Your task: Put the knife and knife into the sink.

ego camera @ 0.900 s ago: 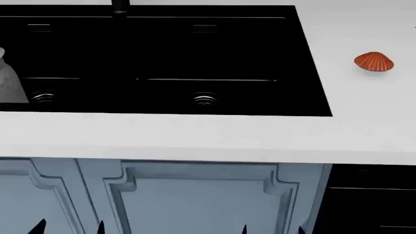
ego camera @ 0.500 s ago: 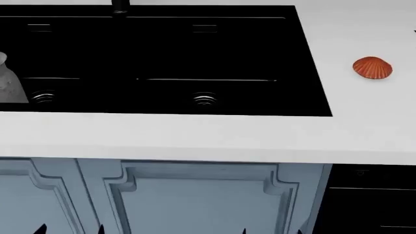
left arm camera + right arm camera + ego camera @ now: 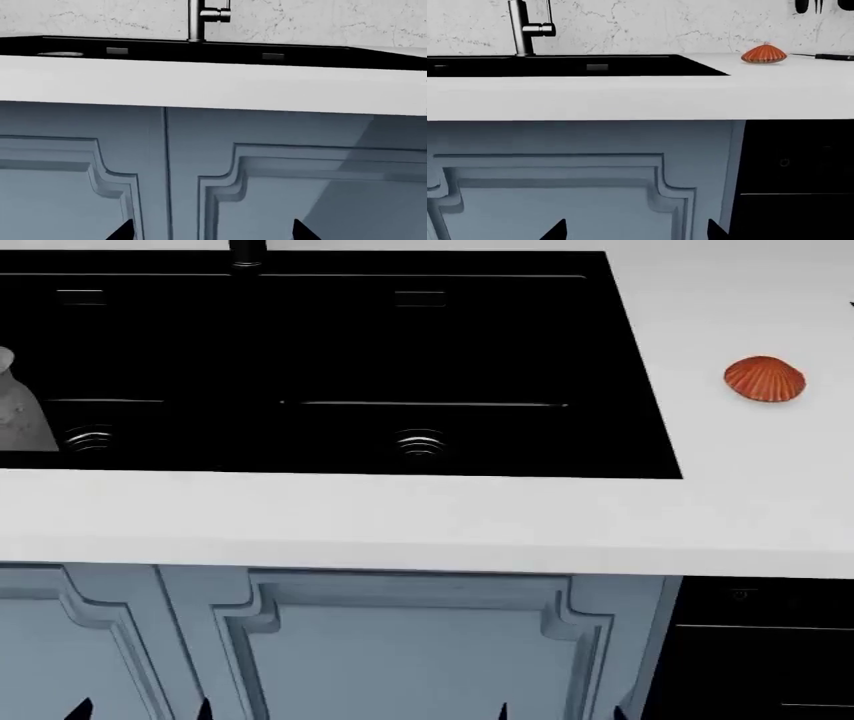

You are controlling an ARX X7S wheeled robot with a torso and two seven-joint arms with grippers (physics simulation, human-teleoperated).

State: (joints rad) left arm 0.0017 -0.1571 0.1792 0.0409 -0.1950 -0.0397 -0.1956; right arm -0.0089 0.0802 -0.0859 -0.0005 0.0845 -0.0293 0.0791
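A large matte-black rectangular sink (image 3: 334,360) is seen sunk into a smooth, pale worktop (image 3: 400,525), with two round ringed drains, one (image 3: 420,443) near the middle and another (image 3: 91,438) toward the left. A tall dark cylindrical faucet (image 3: 526,27) is shown rising at the sink's back edge against a white veined stone wall (image 3: 660,25). Part of a pale speckled stone vase (image 3: 16,405) is visible inside the sink at the head view's left border. An orange ribbed shell (image 3: 765,378) lies on the worktop to the right of the sink, well apart from it. One slim black knife (image 3: 827,56) is seen on the worktop just beyond the shell, lying flat with its long axis running sideways along the wall; which end is the tip cannot be told. The second knife is not made out. Below the worktop, blue-grey panelled cabinet doors (image 3: 400,650) with stepped mouldings are shown. The left hand (image 3: 210,232) and the right hand (image 3: 635,231) are each held low before the cabinet, fingertips spread wide, holding nothing.
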